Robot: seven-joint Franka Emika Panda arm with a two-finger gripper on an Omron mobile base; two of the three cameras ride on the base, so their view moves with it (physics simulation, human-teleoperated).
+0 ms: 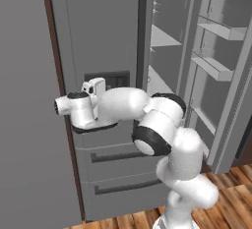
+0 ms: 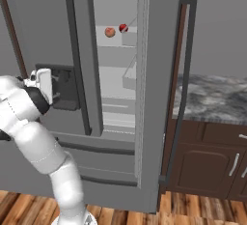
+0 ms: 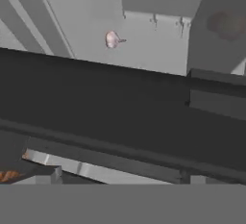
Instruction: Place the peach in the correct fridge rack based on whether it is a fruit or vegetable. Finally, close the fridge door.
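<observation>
The fridge door (image 2: 154, 98) stood open. Inside, the peach (image 2: 110, 32) sat on the rack (image 2: 113, 45), just beside a darker red fruit (image 2: 123, 27), the two close together but apart. The arm was folded low in front of the closed left door (image 1: 98, 31), its gripper (image 1: 60, 106) pointing to the right, well apart from the peach. I could not tell whether its fingers were spread or pressed together; the hand view showed a dark band close up, with the fridge interior beyond it.
</observation>
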